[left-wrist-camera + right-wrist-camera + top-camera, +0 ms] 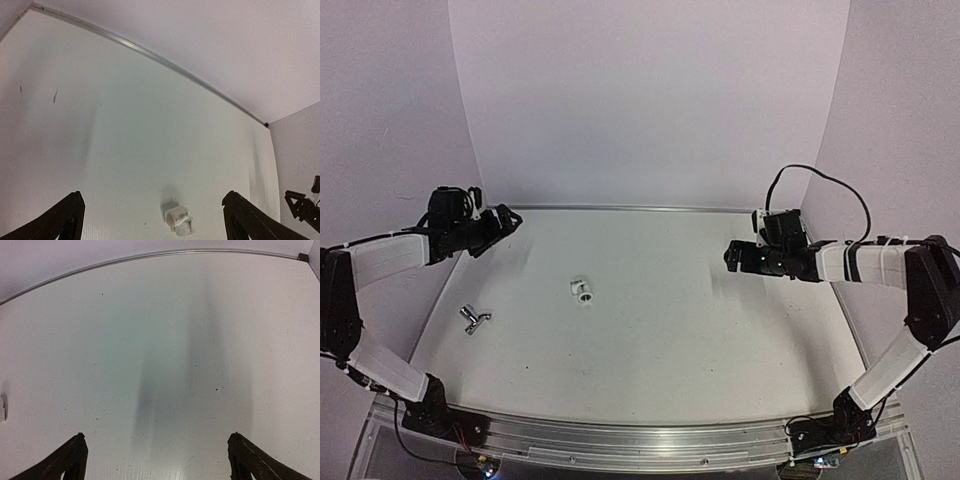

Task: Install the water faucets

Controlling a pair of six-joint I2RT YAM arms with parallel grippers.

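Note:
The small shiny silver faucet point(474, 319) lies on the white table at the left, near the front. The white plastic elbow fitting point(581, 290) lies right of it, toward the middle; it also shows in the left wrist view point(178, 219). My left gripper point(508, 217) hangs above the table's far left, open and empty, well behind the faucet. My right gripper point(731, 254) hangs at the right side, open and empty, far from both parts. The faucet is out of both wrist views.
A metal rail point(630, 208) edges the table's back under the white backdrop. The table's raised side edges point(850, 310) run along left and right. The right gripper shows at the far right of the left wrist view point(302, 207).

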